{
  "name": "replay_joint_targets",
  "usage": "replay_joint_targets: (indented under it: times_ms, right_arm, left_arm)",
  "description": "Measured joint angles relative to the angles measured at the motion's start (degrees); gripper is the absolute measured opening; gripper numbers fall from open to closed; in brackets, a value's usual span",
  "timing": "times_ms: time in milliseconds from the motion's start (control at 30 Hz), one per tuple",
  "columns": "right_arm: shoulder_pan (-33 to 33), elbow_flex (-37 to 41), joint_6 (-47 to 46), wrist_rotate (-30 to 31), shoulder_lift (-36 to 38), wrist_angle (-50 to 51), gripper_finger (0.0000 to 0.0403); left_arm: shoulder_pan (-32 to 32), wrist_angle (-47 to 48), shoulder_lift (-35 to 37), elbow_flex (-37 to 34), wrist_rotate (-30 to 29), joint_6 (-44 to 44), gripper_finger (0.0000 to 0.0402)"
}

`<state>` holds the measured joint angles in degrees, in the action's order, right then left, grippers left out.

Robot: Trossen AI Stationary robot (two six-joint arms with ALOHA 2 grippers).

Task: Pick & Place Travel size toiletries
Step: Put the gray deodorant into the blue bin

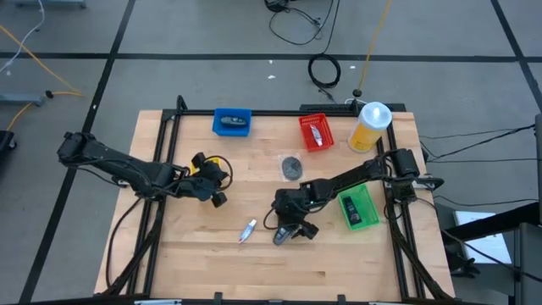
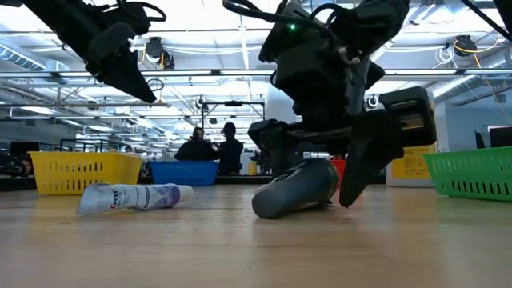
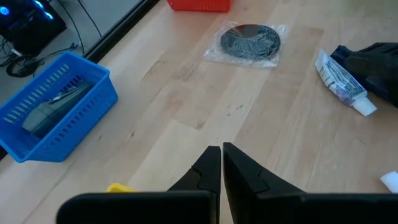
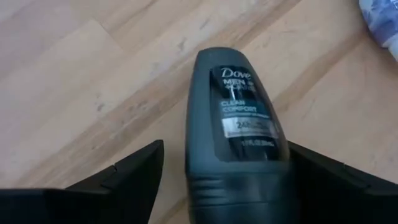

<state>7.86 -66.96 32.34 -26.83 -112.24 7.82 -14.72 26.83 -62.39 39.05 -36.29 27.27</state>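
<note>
A dark grey Dove deodorant bottle [image 4: 239,137] lies on its side on the wooden table [image 1: 195,246], near the middle of the near half, and the right gripper [image 1: 288,229] is lowered around it with its two fingers spread wide, one on each side of the bottle; the right wrist view shows a gap between the left finger and the bottle, so it has no hold on it. In the low view the bottle rests on the wood with one dark finger [image 2: 364,164] planted just beside it. Just to the left of the bottle lies a thin white-silver tube [image 1: 247,230], flat on the table and apart from the gripper. Farther off, past the right gripper toward the far edge, a grey round disc in a clear wrapper [image 1: 291,166] lies on the bare wood. Beyond it at the far edge stands a red bin [image 1: 315,132] with a small item inside, and to its left a blue bin [image 1: 232,122] holding a dark item. A green bin [image 1: 359,208] sits at the right side, beside the right arm, and a tall yellow canister with a white lid [image 1: 370,126] stands in the far right corner. The left gripper [image 1: 213,182] hovers at the left side next to a yellow bin [image 2: 78,171], its fingers pressed together and holding nothing.
</note>
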Motion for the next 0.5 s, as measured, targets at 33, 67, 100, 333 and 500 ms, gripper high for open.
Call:
replay_joint_targets:
  times_ms: [33, 67, 100, 333, 500]
  right_arm:
    - [0.0, 0.0, -0.1, 0.3, 0.0, 0.2, 0.0293]
    - [0.0, 0.0, -0.6, 1.1, 0.0, 0.3, 0.0285]
    - [0.0, 0.0, -1.3, 2.2, 0.2, 0.3, 0.0277]
    - [0.3, 0.0, -5.6, 7.7, 2.2, 2.4, 0.0207]
    - [0.9, 0.1, -6.6, 14.6, 4.2, 4.4, 0.0207]
  left_arm:
    - [0.0, 0.0, 0.0, 0.0, 0.0, 0.0, 0.0019]
    - [0.0, 0.0, 0.0, 0.0, 0.0, 0.0, 0.0019]
    - [0.0, 0.0, 0.0, 0.0, 0.0, 0.0, 0.0019]
    - [0.0, 0.0, 0.0, 0.0, 0.0, 0.0, 0.0019]
    - [0.0, -0.1, 0.0, 0.0, 0.0, 0.0, 0.0019]
